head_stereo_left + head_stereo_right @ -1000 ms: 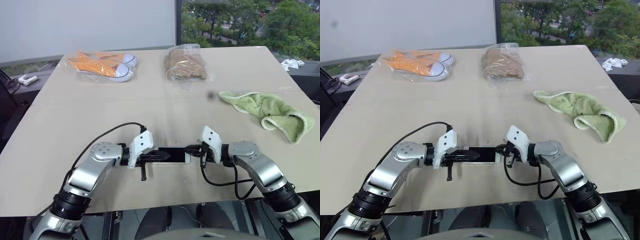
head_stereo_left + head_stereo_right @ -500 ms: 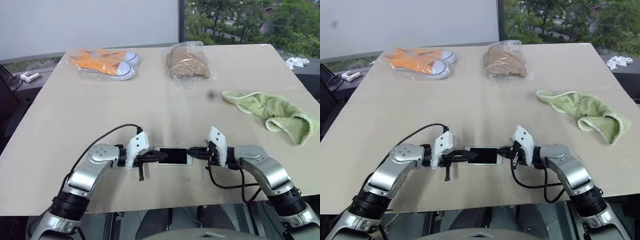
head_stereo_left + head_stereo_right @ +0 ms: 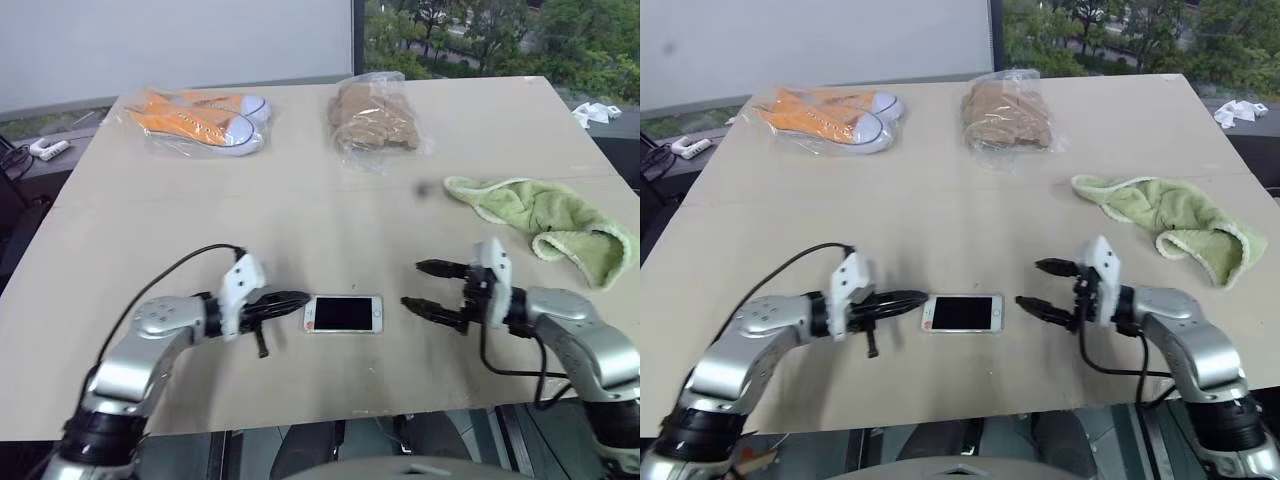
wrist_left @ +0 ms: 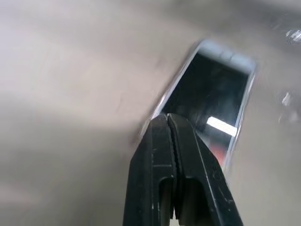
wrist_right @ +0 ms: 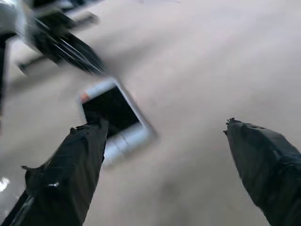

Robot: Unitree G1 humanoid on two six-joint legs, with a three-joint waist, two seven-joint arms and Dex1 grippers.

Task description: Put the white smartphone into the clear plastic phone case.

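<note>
Glossy black glass on the white smartphone (image 3: pixel 343 314), matt beige table (image 3: pixel 300 220), fluffy green cloth (image 3: pixel 545 220).

Both arms are rounded silver-grey metal shells, with black ribbed collars partway along them. Each wrist carries a white angular camera housing. The left gripper (image 3: pixel 290 299) and right gripper (image 3: pixel 424 285) each have two slim black fingers. A black cable loops from each white housing back along its forearm.
</note>
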